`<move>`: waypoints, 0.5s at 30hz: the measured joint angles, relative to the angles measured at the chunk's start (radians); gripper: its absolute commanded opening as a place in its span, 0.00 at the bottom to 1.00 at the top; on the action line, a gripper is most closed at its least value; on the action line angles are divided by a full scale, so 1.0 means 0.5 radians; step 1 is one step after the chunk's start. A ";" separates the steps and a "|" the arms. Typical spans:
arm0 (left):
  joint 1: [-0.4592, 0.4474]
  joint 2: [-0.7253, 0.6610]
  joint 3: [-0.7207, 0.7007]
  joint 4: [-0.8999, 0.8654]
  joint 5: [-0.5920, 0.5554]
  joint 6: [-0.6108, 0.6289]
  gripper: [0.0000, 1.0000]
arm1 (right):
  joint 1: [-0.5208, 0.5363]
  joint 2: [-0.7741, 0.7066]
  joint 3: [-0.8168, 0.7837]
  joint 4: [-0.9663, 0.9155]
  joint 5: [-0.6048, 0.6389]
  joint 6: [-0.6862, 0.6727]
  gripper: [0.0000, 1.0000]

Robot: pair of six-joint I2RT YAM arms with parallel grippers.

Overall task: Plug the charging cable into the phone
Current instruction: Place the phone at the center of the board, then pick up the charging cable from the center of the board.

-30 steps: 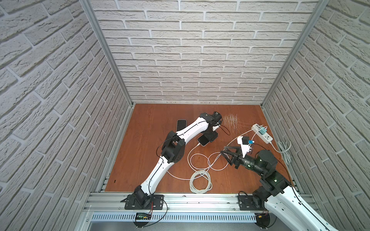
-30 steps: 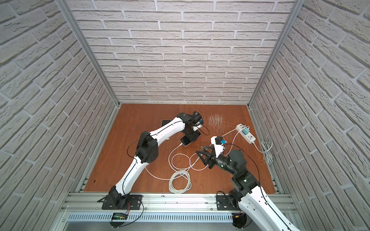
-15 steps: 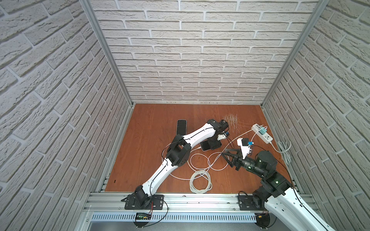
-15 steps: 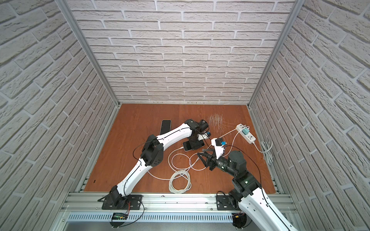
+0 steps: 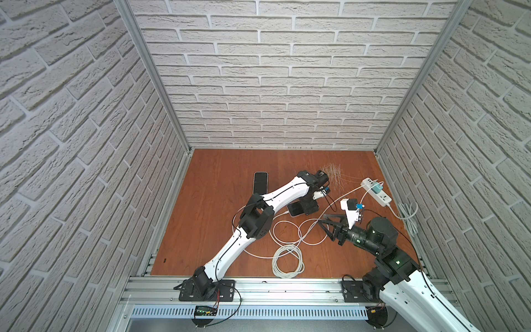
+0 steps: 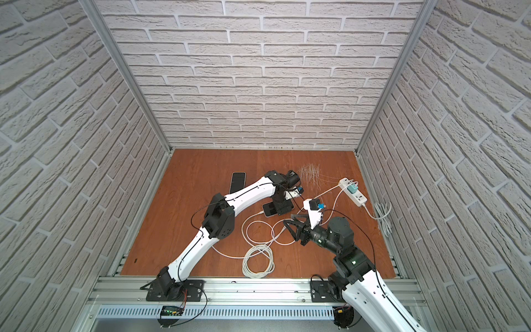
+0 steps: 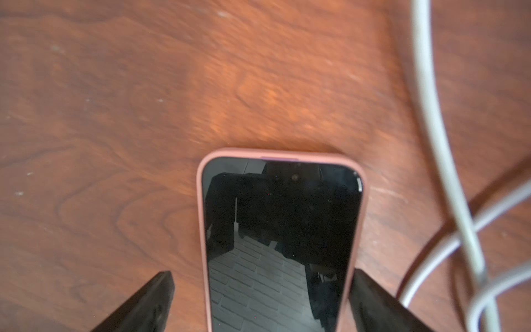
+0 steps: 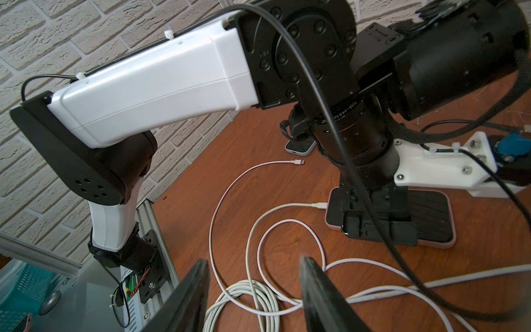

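Left gripper [image 7: 262, 274] straddles the pink-cased phone [image 7: 281, 215] near the middle of the surface [image 7: 115, 115], jaws spread, charging cable [image 8: 298, 204] seemingly plugged in; right gripper [image 8: 255, 261] gapes empty.

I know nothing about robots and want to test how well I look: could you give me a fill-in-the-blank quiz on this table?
1. The phone between the left tool's fingers wears a ___ case.
2. Counting the far phone, ___ phones lie on the table.
3. The teal charger is plugged into the white ___.
4. The right tool is open and holds ___.
Missing words: pink; two; power strip; nothing.
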 measured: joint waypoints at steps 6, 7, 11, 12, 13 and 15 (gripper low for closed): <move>0.182 -0.451 -0.400 0.274 0.002 -0.417 0.89 | 0.000 0.002 -0.001 0.000 -0.001 0.001 0.56; 0.237 -0.588 -0.515 0.335 -0.014 -0.500 0.88 | 0.000 0.005 -0.002 -0.001 -0.001 0.001 0.56; 0.502 -1.261 -1.166 0.552 -0.121 -0.858 0.84 | 0.000 0.031 -0.002 0.002 -0.001 0.001 0.56; 0.563 -1.392 -1.318 0.581 -0.141 -0.934 0.84 | 0.000 0.040 -0.002 0.003 -0.001 0.001 0.56; 0.625 -1.508 -1.467 0.601 -0.158 -0.999 0.83 | 0.000 0.054 -0.002 0.005 -0.001 0.001 0.56; 0.743 -1.680 -1.752 0.610 -0.162 -1.128 0.82 | 0.000 0.089 -0.002 0.010 -0.001 0.001 0.56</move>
